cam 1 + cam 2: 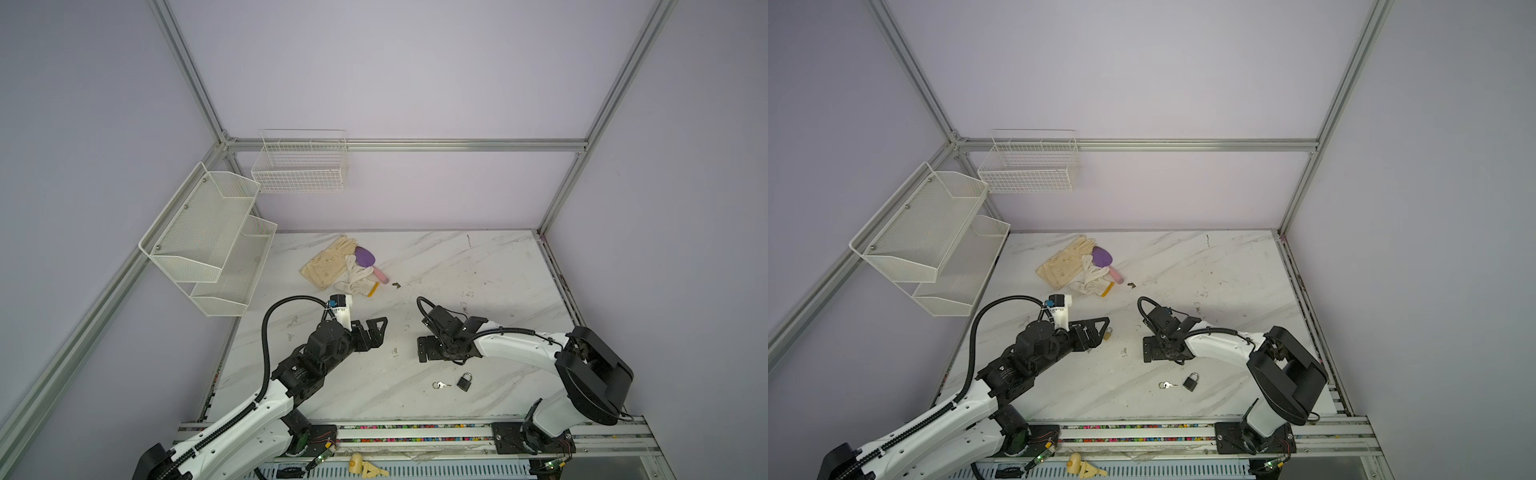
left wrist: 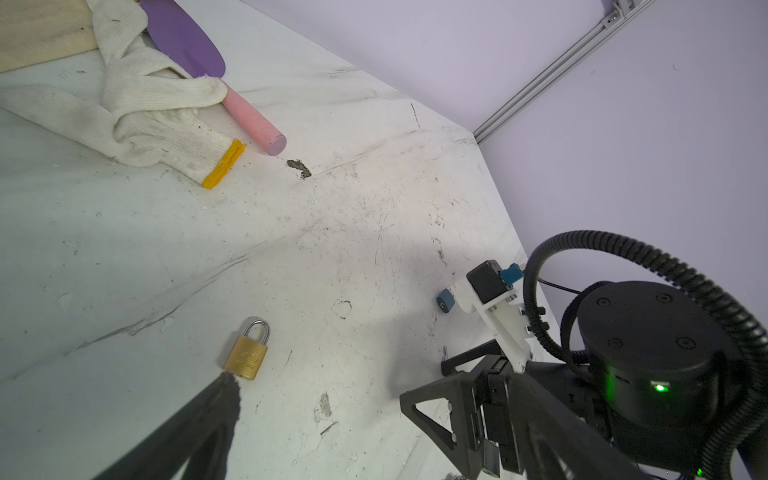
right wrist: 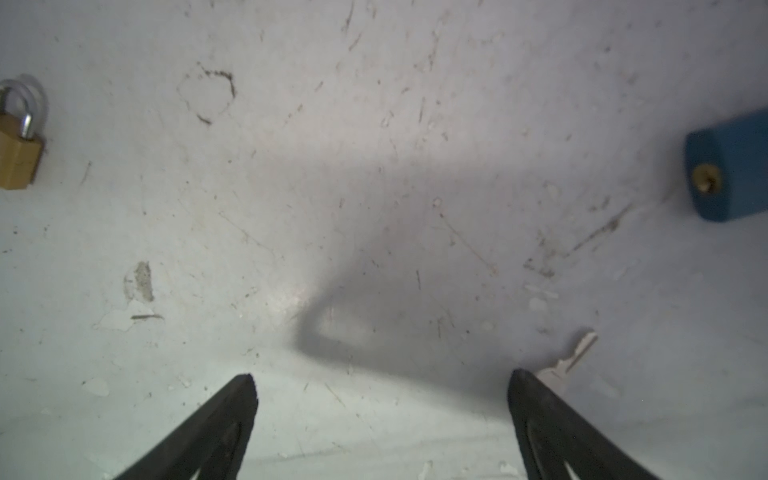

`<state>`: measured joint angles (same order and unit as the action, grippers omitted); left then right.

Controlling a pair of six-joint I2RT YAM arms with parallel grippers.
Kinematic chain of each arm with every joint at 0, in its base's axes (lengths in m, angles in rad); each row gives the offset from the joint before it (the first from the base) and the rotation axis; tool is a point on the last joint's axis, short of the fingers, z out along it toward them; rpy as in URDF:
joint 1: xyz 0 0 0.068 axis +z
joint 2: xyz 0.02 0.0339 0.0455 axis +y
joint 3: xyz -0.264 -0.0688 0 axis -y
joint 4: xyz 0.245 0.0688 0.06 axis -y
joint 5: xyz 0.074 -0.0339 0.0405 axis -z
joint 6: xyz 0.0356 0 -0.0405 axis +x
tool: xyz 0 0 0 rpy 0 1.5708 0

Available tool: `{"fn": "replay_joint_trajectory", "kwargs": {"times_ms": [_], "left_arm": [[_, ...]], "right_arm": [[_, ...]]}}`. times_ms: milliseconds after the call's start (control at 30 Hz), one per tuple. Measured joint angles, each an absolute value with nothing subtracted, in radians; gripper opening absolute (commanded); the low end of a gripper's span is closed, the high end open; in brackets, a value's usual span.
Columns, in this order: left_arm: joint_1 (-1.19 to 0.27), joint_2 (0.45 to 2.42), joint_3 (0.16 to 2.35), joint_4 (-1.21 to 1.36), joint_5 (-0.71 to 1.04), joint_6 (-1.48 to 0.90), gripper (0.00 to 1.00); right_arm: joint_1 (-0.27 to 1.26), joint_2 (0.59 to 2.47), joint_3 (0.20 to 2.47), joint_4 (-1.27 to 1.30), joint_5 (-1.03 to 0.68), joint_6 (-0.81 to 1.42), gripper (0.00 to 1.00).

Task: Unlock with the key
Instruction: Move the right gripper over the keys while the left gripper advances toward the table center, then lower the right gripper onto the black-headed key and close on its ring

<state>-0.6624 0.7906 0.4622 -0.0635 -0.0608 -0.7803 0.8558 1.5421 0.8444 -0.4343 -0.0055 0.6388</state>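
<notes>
Right wrist view gives me my clearest read on the right gripper (image 3: 380,380). Its two black fingers (image 3: 232,415) stand spread wide over the bare marble tabletop (image 3: 374,166) with nothing between them. The key (image 3: 569,359) lies flat just beside one fingertip, its head partly behind that finger. The blue padlock (image 3: 727,166) lies further out on the same side, brass keyhole towards the camera. A brass padlock (image 3: 18,141) sits at the opposite edge of that view.

I read both top views as a clock face with the back wall at 12. The key (image 1: 441,385) and the blue padlock (image 1: 464,381), which looks dark from up there, lie at about 5 o'clock from the table's middle, near the front rail. The key is at the padlock's 9 o'clock, close but apart, blade towards it. The right gripper (image 1: 428,351) hangs at their 11 o'clock, pointing down.

The left gripper (image 1: 376,332) is at the right one's 9 o'clock, well apart, jaws spread too and holding nothing. In the left wrist view I make out both of its fingers (image 2: 208,415), one tip seeming to meet the base of the brass padlock (image 2: 247,353). It does not touch, being well above the table.

Gloves (image 1: 332,266) and a purple scoop (image 1: 365,255) lie at 11 o'clock.
</notes>
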Motion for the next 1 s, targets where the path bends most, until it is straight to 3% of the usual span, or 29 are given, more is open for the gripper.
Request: {"fn": "replay_joint_trajectory", "kwargs": {"times_ms": [267,567,1000], "left_arm": [[-0.662,0.789,0.462,-0.077,-0.064,-0.793,1.00],[-0.664,0.854,0.462,-0.078,-0.040,-0.784,1.00],[-0.685,0.900,0.462,-0.071,-0.011,-0.763,1.00]], "right_arm": [[0.853,1.445,0.838,-0.496,-0.017,0.672,0.96],[0.730,1.366,0.771,-0.500,-0.024,0.747,0.64],[0.680,1.354,0.699,-0.435,-0.076,0.800,0.39]]}}
